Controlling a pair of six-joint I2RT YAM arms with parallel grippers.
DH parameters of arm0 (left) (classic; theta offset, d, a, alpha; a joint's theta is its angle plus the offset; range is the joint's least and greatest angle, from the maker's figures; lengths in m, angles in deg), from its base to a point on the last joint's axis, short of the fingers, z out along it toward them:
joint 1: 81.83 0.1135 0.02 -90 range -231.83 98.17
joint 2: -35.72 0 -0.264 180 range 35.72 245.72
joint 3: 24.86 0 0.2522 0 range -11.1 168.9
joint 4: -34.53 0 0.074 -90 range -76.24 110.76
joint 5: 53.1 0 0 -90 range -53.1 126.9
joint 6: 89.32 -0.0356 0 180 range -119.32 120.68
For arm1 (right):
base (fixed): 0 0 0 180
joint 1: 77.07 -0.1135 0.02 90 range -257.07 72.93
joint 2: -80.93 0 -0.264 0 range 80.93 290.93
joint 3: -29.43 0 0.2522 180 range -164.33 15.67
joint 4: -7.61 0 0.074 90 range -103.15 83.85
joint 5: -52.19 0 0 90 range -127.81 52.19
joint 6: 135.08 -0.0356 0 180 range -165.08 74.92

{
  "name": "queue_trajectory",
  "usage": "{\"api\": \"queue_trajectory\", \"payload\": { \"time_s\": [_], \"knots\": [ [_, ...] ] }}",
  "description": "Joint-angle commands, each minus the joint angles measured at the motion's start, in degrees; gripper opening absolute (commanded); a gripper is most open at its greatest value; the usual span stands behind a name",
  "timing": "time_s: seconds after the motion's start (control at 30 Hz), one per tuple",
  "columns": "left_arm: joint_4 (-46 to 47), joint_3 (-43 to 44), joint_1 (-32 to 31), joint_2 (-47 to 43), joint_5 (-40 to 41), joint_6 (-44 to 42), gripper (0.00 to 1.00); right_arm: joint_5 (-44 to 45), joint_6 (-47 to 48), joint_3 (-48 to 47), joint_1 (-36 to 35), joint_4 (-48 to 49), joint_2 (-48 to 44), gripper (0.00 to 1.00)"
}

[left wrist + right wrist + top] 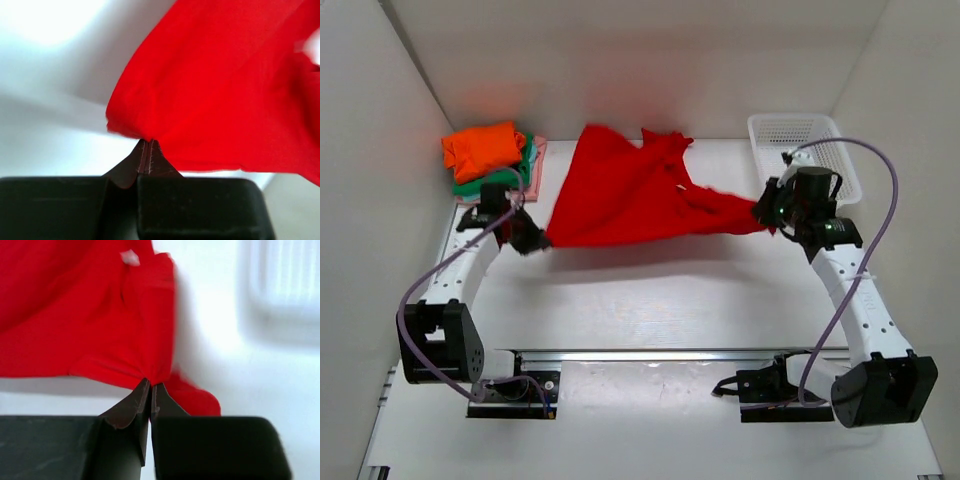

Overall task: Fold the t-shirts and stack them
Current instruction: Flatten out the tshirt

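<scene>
White basket (790, 122) nr rt tool (762, 213) pinching tee (620, 195).

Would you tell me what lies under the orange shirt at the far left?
A green shirt and a pale pink edge show beneath the orange shirt; the rest is covered.
</scene>
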Motion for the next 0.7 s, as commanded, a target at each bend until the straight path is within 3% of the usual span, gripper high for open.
{"api": "queue_trajectory", "payload": {
  "time_s": [0.0, 0.13, 0.33, 0.43, 0.5, 0.53, 0.6, 0.63, 0.67],
  "knots": [
    [-4.42, -8.67, -3.34, -8.79, 5.50, -0.65, 0.00, 9.96, -7.30, 0.78, -2.74, -10.16, -7.44, 0.00],
    [-6.70, -16.17, -4.33, -11.61, 9.10, -0.21, 0.00, 8.92, -11.26, 3.16, -3.72, -18.11, -7.18, 0.00],
    [-10.83, -16.10, -5.73, -13.64, 13.06, -0.21, 0.00, 4.00, -12.85, 4.39, -2.67, -24.44, -7.09, 0.00],
    [-7.95, -15.57, -4.25, -11.63, 11.15, -0.56, 0.00, -5.80, -11.37, 7.63, -1.62, -19.73, -4.65, 0.00],
    [-2.08, -14.34, -2.14, -7.87, 5.11, -0.21, 0.00, -12.58, -9.51, 8.70, 0.41, -14.81, 3.33, 0.00],
    [-0.66, -11.38, -0.57, -3.75, 3.42, 0.49, 0.00, -14.10, -9.08, 7.83, -0.11, -10.95, 5.46, 0.00],
    [2.34, -1.46, 1.90, 3.01, -0.36, 0.67, 0.00, -13.86, -7.06, -6.42, -0.99, -7.07, 12.66, 0.00],
    [2.08, 8.68, 2.52, 8.02, -1.16, -0.46, 0.00, -12.28, -5.66, -11.64, -1.78, -5.30, 16.51, 0.00],
    [0.08, 22.53, 2.87, 10.77, -0.91, -2.13, 0.00, -11.57, -3.82, -23.87, -1.96, -4.50, 20.47, 0.01]
  ]
}}
